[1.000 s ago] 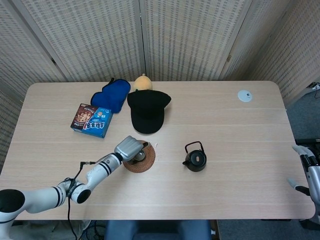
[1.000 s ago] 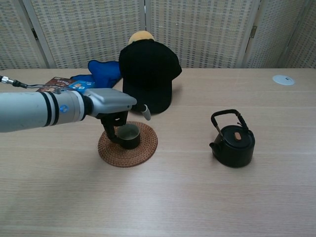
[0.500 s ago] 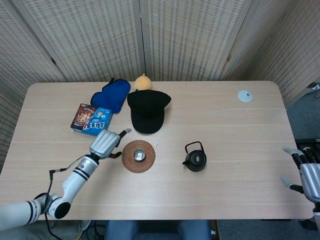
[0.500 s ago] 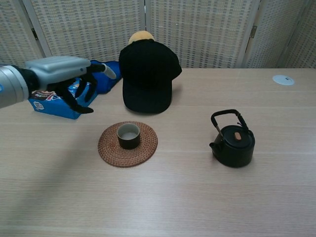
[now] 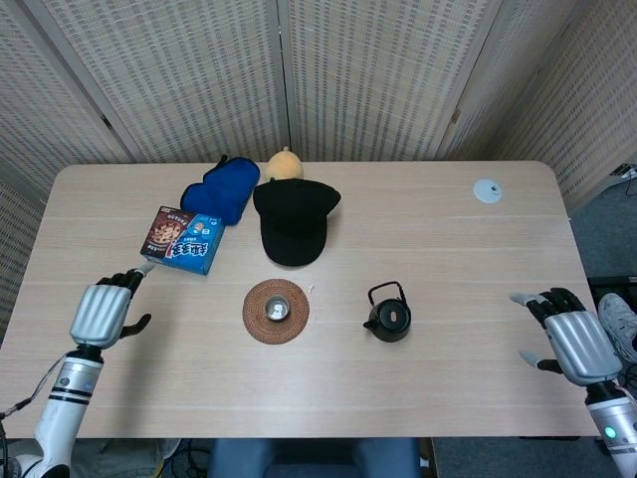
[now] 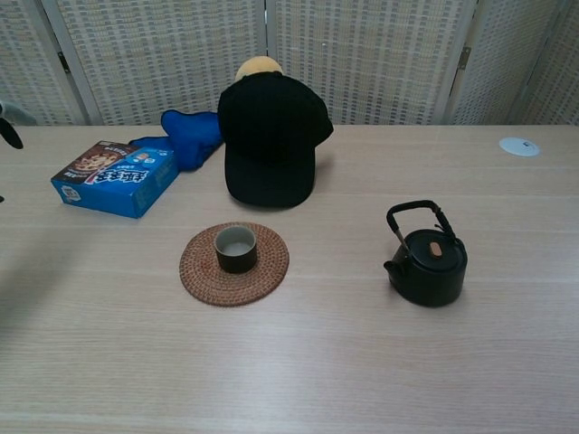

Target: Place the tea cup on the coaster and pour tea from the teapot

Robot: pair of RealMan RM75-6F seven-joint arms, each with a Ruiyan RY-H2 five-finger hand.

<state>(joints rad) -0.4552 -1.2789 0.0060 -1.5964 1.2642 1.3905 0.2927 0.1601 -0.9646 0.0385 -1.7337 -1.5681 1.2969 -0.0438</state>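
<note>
my left hand (image 5: 100, 313) has a ribbed silver back, black fingers and a white forearm with black bands. my right hand (image 5: 572, 339) looks the same, its wrist showing a small green light.

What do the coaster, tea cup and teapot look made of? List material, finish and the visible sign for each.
Coaster: woven rattan or straw, matte brown; concentric coiled rings show.
Tea cup: probably glazed ceramic, dark outside with a pale inside; smooth, thick rim.
Teapot: likely cast iron or dark ceramic, matte black; dull surface, looped handle, small brown lid knob.
</note>
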